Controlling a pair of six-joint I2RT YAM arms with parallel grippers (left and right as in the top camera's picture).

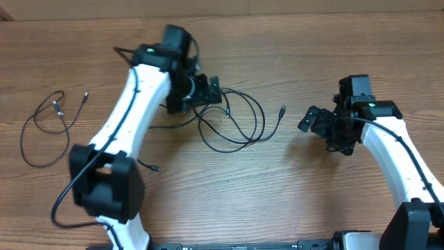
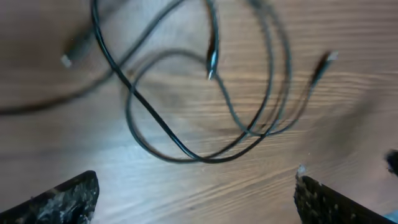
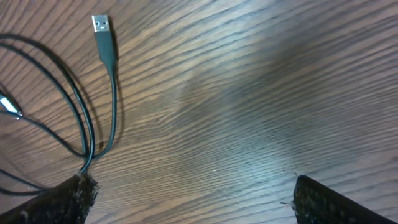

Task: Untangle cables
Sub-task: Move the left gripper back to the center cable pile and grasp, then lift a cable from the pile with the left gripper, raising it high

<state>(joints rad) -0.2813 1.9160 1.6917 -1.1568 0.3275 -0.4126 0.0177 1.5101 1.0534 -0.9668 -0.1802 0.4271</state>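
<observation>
Tangled cables (image 1: 232, 121) lie mid-bench (image 1: 277, 201), long axis running left–right, directly ahead of the left fingers (image 2: 59, 199), spread wide and empty just beside the loops; right fingers (image 3: 323, 202), likewise spread, sit farther off past the silver-tipped plug (image 3: 102, 28), so left arm nearer.

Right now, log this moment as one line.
left claw: open, empty, over looped cables | right claw: open, empty, near USB plug | lone cable: apart, far left | status: not yet untangled
</observation>
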